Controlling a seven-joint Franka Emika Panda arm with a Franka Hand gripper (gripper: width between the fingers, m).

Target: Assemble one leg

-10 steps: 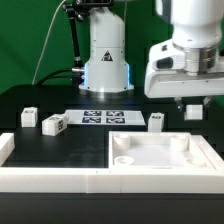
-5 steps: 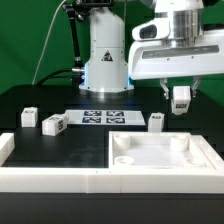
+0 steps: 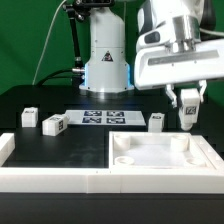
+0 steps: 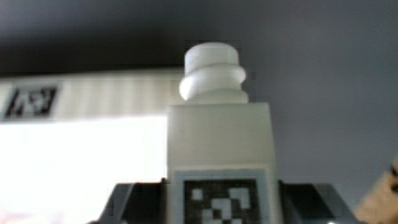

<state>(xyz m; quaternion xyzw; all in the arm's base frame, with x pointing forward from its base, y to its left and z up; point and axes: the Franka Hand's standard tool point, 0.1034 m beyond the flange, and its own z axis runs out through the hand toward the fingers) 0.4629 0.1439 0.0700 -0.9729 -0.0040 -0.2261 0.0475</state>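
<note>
**Exterior and wrist views, one moment.** The pincer (image 3: 188,110) is pinching one leg (image 3: 187,106) by two opposite sides. It is holding the leg in the air, clear of the surface (image 3: 70,140), at the exterior view's right. The leg's long axis is running nearly upright and leaning a little, with its free end pointing down.

The panel (image 3: 160,172) is lying flat below and in front of the leg. The leg is hanging over the panel's far corner on the exterior view's right. The coming move is probably a descent along the leg's own axis into a corner socket there, so that axis is likely needing to be brought plumb first.

Three loose legs (image 3: 53,124) are resting on the surface near the marker board (image 3: 105,118). One of them is sitting just beside the panel's far rim, and the others are well apart from the pincer.

The wrist view is looking along the held leg. Its tag face is sitting between the pincer's fingers (image 4: 139,205), and its knobbed tip (image 4: 212,65) is pointing away from the camera toward dark, blurred ground. Only the exterior view is showing a socket (image 3: 122,157) and the leg's height above the panel. Neither view is settling how the tip is lining up with a socket in depth.
</note>
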